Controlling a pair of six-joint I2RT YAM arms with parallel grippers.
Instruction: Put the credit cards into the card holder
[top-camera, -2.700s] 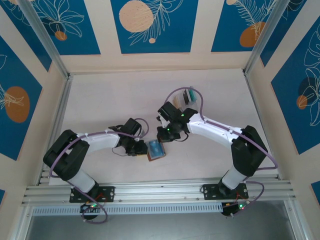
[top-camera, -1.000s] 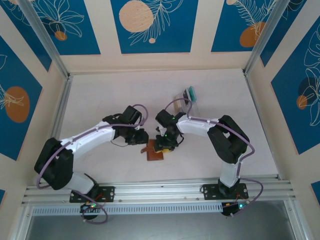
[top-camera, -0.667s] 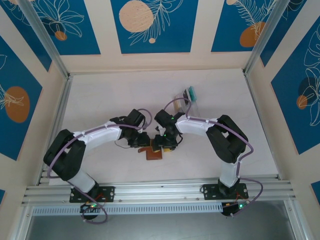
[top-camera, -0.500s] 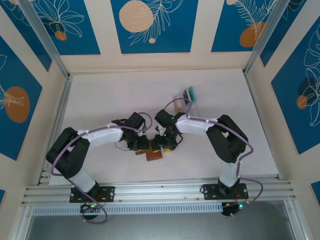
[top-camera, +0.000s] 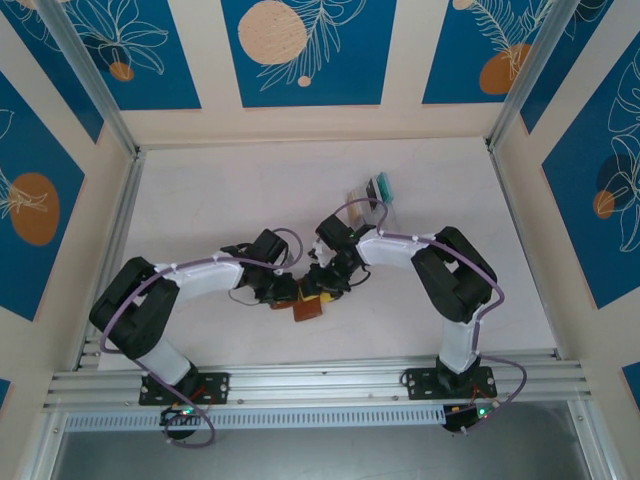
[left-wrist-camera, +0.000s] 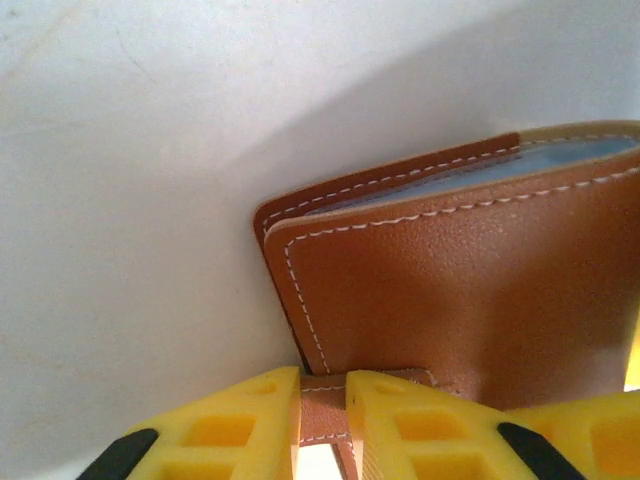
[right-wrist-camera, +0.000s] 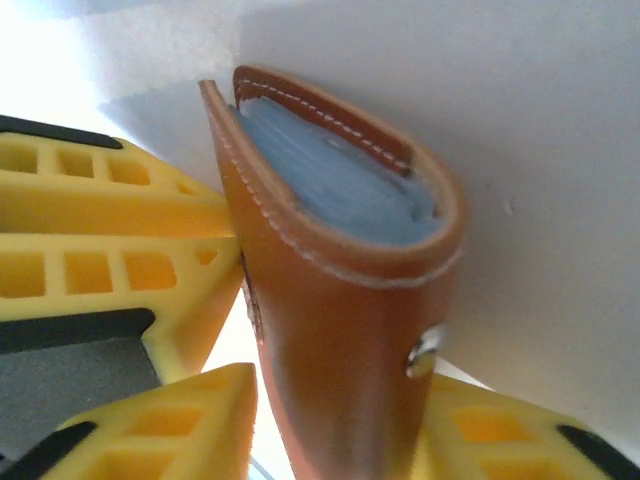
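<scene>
Near the table's middle, your left gripper nips the folded card holder by its snap tab, and your right gripper clamps its sides. Likely you're pressing it closed. Credit cards wait at the back, so spread it open first.

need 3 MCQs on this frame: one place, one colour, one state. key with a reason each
1. The clear rack stands, relative to the card holder:
A) farther back and right
B) nearer and left
C) on top
2. The card holder's lining:
A) red
B) pale blue
C) green
3. The left gripper is:
A) open above the table
B) holding a black card
C) shut on the tab
1A: the top view shows it beyond, to the right. 2B: blue shows inside the fold. 3C: yellow fingers pinch the tab.
</scene>
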